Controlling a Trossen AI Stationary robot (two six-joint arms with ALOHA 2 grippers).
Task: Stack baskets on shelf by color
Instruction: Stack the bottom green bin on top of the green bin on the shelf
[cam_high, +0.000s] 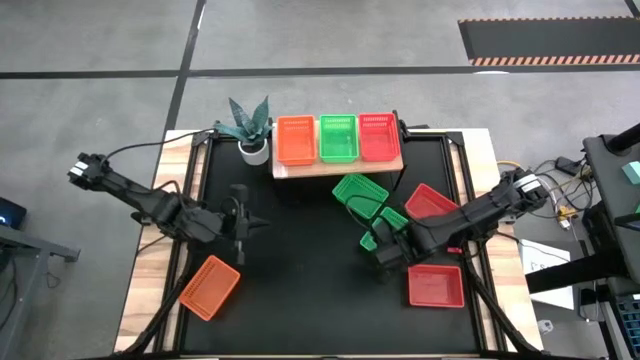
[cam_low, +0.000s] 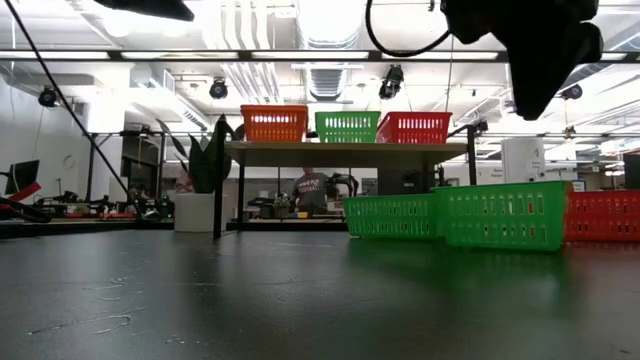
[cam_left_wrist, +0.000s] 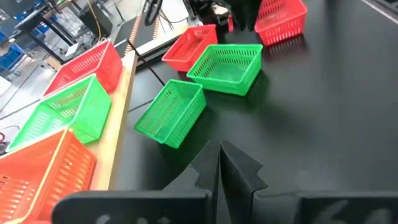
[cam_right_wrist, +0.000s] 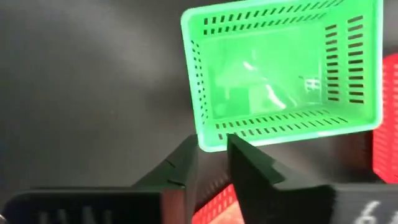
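Shelf (cam_high: 336, 166): light-wood board at the far edge of the worktop (cam_high: 300, 260), carrying three baskets in a row, orange (cam_high: 295, 139), green (cam_high: 338, 137), red (cam_high: 377, 136), one of each colour.
Plant (cam_high: 250, 128): potted, just beside the shelf's orange end.
Loose green baskets: one (cam_high: 360, 190) near the shelf's front, below its green and red places; a second (cam_high: 385, 222) just beyond it, farther from the shelf.
Loose red baskets: one (cam_high: 430, 203) near the shelf's red end; another (cam_high: 435, 285) well away from the shelf, at the near edge.
Loose orange basket (cam_high: 210, 287): well apart from the shelf, toward the near corner on the orange side.
Count: eight baskets seen; a ninth is not visible.
Right gripper (cam_right_wrist: 210, 163): over the second green basket, at its rim; fingers close together with a narrow gap, holding nothing, as far as can be seen.
Left gripper (cam_left_wrist: 221, 163): hangs between the shelf and the orange basket; fingers pressed together, empty.
Step in hand: judged to be a pick of the second green basket by the right arm.
Next move calls for: fingers set astride one wall, closed, then a lift to the shelf's green basket and a square nesting.
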